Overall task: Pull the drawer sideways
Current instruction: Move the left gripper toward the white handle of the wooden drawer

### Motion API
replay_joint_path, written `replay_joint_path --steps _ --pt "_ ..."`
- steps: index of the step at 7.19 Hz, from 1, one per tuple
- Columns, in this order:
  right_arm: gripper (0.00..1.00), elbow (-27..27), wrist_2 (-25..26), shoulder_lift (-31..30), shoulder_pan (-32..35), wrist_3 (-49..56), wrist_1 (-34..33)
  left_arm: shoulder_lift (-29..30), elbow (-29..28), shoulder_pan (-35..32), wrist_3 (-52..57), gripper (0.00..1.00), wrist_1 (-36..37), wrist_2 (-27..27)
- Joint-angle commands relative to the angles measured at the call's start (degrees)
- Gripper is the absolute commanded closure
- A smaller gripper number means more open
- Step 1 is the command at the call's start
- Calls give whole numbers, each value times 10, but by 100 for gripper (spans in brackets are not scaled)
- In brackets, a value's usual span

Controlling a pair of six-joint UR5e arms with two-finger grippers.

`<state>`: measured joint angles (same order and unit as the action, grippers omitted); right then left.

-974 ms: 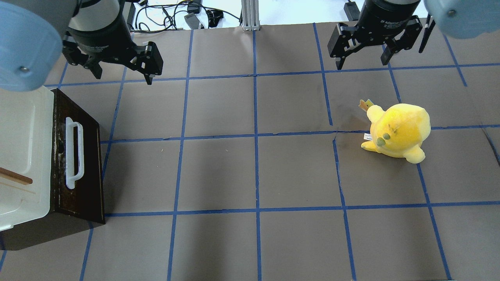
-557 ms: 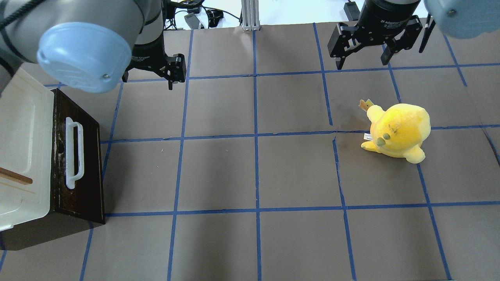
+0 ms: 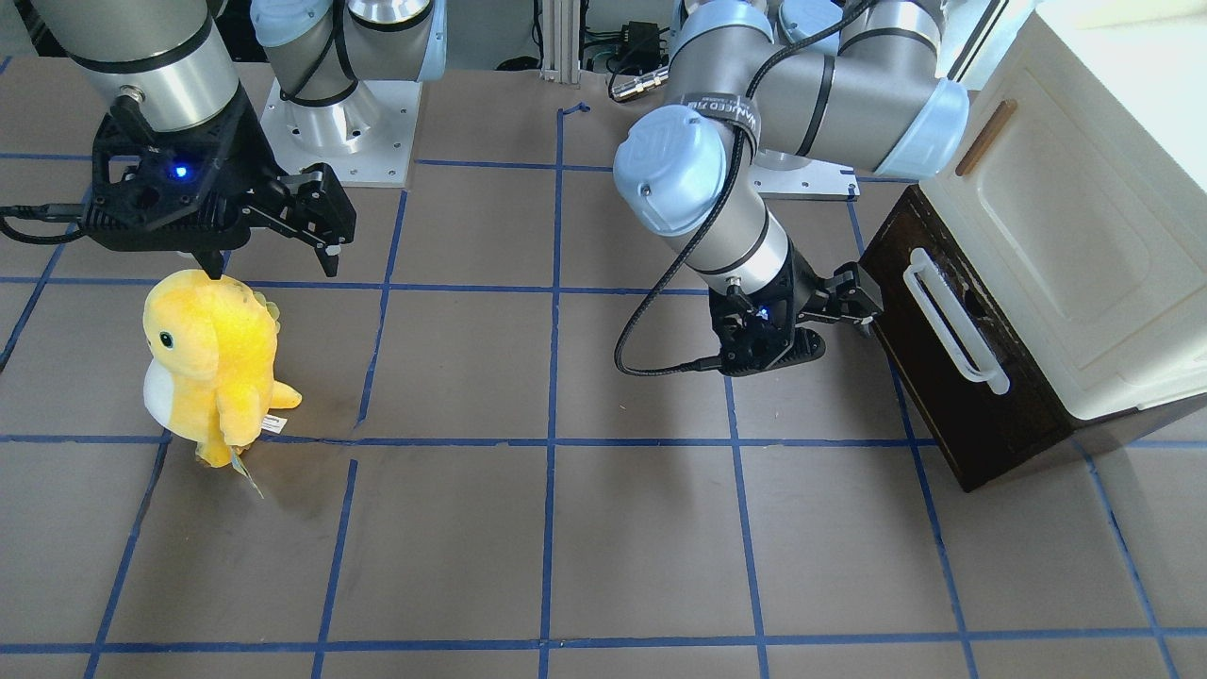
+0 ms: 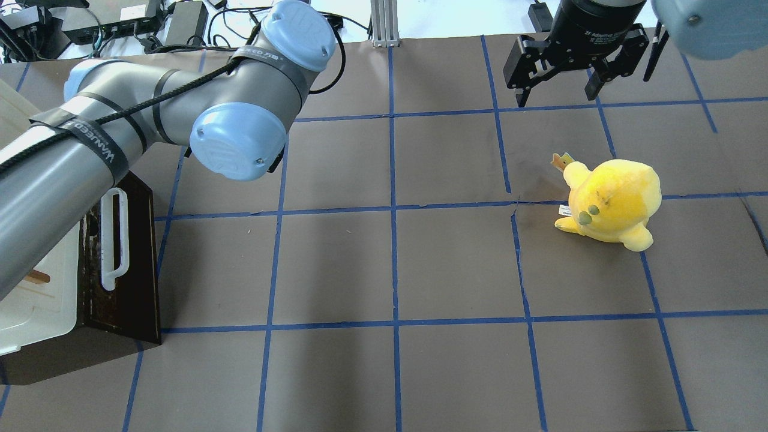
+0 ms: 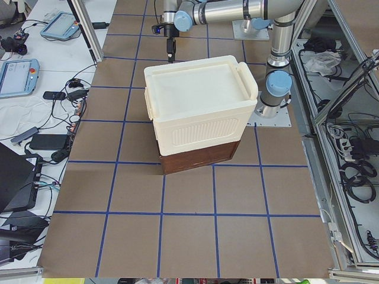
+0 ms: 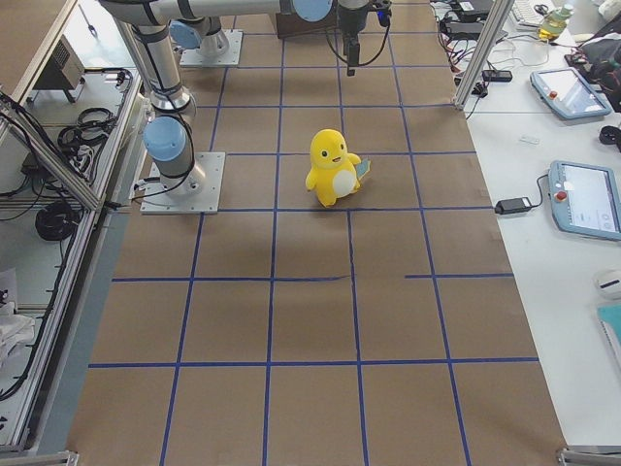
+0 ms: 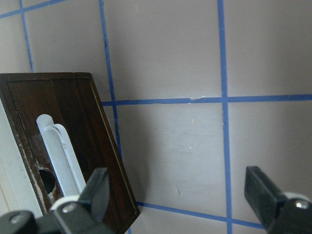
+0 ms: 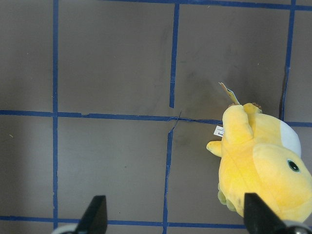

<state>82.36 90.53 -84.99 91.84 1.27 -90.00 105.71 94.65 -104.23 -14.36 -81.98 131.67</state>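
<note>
While the left gripper (image 7: 178, 195) is plain in its own wrist view, jaws spread wide with nothing between them, the overhead view hides it under the left arm's blue-capped joint. In the wrist view, one of its fingers (image 7: 95, 187) overlaps the lower edge of the drawer (image 7: 97, 146). The front-facing view puts the gripper just beside the drawer's corner nearer the robot, and contact cannot be judged. The drawer shows its dark brown wooden front, scuffed pale along one edge. Its long white bar handle (image 7: 61, 156) lies along that front, outside the jaws and partly cut off at the bottom of the wrist view. The drawer's inside is hidden in every view. It sits at the foot of the cream cabinet (image 3: 1056, 236), at the table's end on the robot's left, front turned toward the middle of the table (image 3: 641, 528). The left arm covers much of the cabinet top from overhead. Well apart, a yellow plush toy (image 4: 612, 201) stands on the table. Beyond it, the right gripper (image 4: 555, 93) hangs empty, jaws wide
</note>
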Motion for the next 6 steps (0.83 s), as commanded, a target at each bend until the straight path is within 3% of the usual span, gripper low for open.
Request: replay_joint_path --steps 1,3,6 --pt "0 0 0 0 0 0 0 19 64 3 -15 0 2 96" --pt "0 0 0 0 0 0 0 29 126 18 -15 0 2 199" --pt "0 0 0 0 0 0 0 34 136 87 -8 0 -19 200"
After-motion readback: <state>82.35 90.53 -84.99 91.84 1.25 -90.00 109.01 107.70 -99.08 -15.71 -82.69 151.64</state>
